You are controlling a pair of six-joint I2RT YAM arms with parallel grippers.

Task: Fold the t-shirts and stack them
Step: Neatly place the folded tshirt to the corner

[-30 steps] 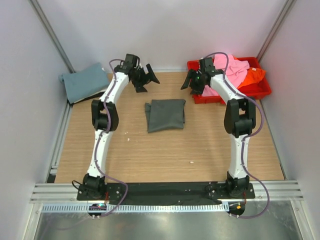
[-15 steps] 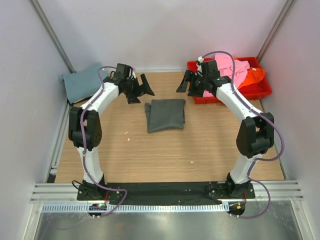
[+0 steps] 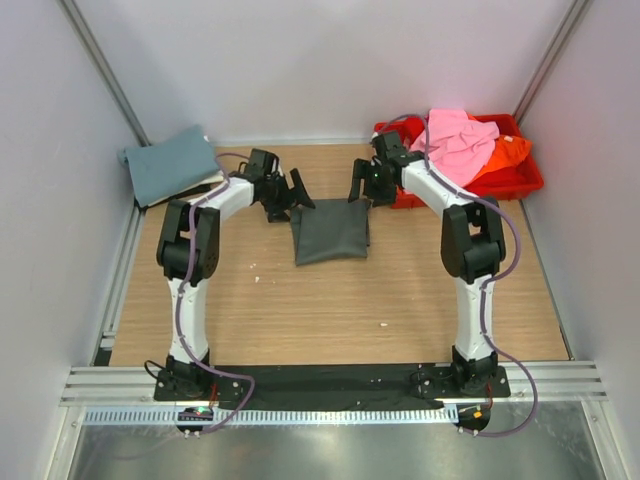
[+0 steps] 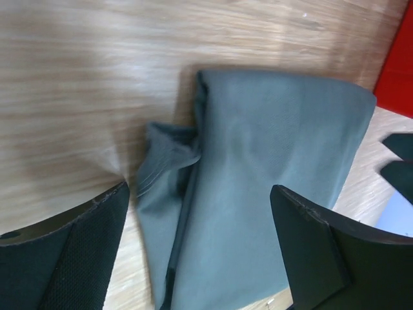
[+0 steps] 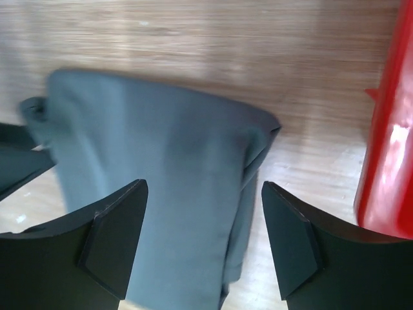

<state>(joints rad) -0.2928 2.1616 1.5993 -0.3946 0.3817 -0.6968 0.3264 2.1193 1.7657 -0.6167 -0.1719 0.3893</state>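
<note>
A folded dark grey t-shirt (image 3: 330, 229) lies in the middle of the table. My left gripper (image 3: 294, 194) is open just above its far left corner; the left wrist view shows the shirt (image 4: 258, 194) between the spread fingers. My right gripper (image 3: 362, 187) is open above its far right corner; the shirt (image 5: 174, 194) lies under the jaws. A folded dusty teal t-shirt (image 3: 170, 165) lies at the far left. A pink t-shirt (image 3: 455, 140) and an orange one (image 3: 508, 150) are heaped in the red tray (image 3: 520, 180).
The red tray's wall (image 5: 387, 148) is close to the right of my right gripper. Grey walls and metal rails close in the table at the back and sides.
Both grippers have come down and inward from the far side of the table to the far corners of the dark grey t-shirt. The shirt has not moved.
</note>
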